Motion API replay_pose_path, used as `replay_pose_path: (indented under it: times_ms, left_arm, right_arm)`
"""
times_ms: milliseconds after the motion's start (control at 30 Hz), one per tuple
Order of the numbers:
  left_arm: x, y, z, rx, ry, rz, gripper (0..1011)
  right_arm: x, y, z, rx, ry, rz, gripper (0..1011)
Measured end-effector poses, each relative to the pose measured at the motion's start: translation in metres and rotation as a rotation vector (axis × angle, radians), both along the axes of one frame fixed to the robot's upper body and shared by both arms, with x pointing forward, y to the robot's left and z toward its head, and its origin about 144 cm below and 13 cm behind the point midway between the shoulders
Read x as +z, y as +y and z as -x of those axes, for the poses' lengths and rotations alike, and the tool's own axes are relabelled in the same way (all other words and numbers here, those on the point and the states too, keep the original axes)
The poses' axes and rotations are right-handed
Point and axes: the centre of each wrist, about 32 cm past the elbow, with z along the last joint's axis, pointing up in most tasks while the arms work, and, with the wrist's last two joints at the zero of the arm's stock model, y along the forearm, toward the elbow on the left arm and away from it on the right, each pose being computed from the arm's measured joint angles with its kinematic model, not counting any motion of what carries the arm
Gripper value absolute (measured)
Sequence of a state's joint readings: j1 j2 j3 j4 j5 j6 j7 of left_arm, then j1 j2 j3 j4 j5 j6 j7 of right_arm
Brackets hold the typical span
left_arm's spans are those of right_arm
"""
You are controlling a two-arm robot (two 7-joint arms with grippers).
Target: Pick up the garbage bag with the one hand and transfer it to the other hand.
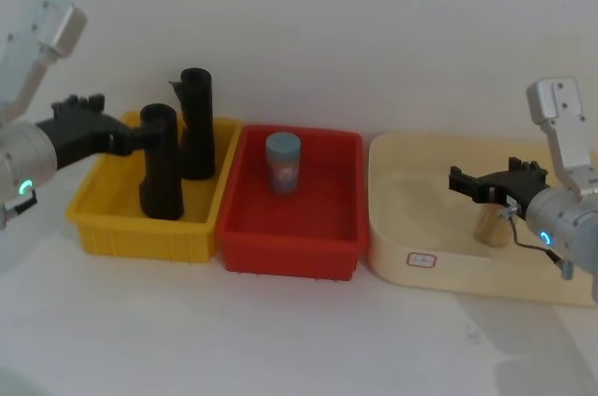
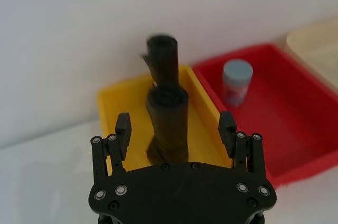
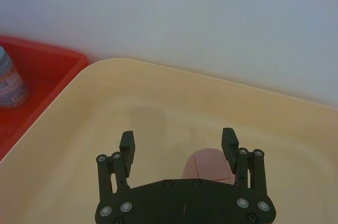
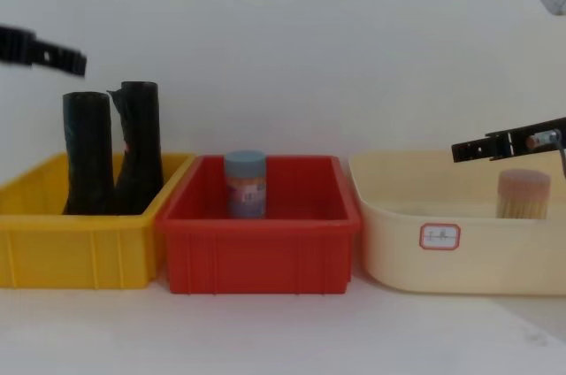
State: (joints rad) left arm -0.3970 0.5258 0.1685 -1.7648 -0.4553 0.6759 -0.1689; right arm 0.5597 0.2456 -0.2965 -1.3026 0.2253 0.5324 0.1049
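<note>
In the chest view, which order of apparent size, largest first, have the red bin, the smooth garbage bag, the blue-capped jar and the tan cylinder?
1. red bin
2. garbage bag
3. blue-capped jar and tan cylinder: they look about alike and their lower parts are hidden, so I do not rank them.

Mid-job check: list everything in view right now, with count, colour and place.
smooth black plastic garbage bag roll: one, black, upright, front of yellow bin.
black plastic roll with ragged top flap: one, black, upright behind it, same bin.
yellow plastic bin: one, yellow, left.
red plastic bin: one, red, centre.
blue-grey lidded canister: one, inside red bin.
cream plastic tub: one, cream, right.
tan cylinder: one, inside the tub.
left gripper: black, open, by the garbage bag's top.
right gripper: black, open, over the tan cylinder.
</note>
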Motion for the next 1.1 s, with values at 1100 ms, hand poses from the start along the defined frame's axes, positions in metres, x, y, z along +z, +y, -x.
replay_pose_path:
  times_ms: [1100]
  left_arm:
    - [-0.076, -0.004, -0.033, -0.018, 0.055, -0.029, 1001]
  right_arm:
    - [0.000, 0.000, 0.000, 0.000, 0.000, 0.000, 1001]
